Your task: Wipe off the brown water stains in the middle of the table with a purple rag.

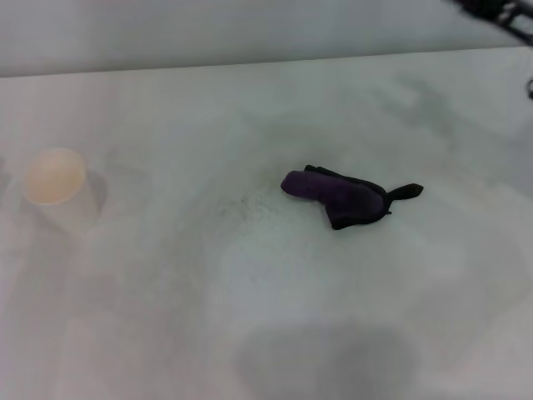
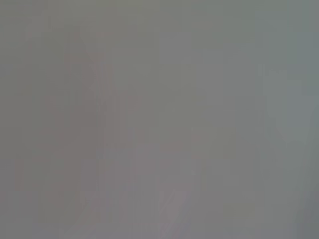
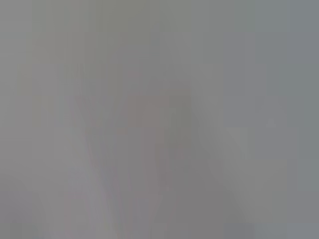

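Note:
The purple rag [image 1: 344,196] lies bunched on the white table [image 1: 250,108] a little right of the middle, with its thin dark tail pointing right. No brown water stain shows; just left of the rag there is only a faint pale rough patch [image 1: 243,206]. A dark part of my right arm [image 1: 498,12] shows at the far right corner, well away from the rag. My left arm is out of view. Both wrist views show only blank grey.
A white paper cup [image 1: 57,185] with a tan inside stands at the left of the table. A grey shadow [image 1: 329,358] lies on the near middle of the tabletop. The table's far edge meets a grey wall.

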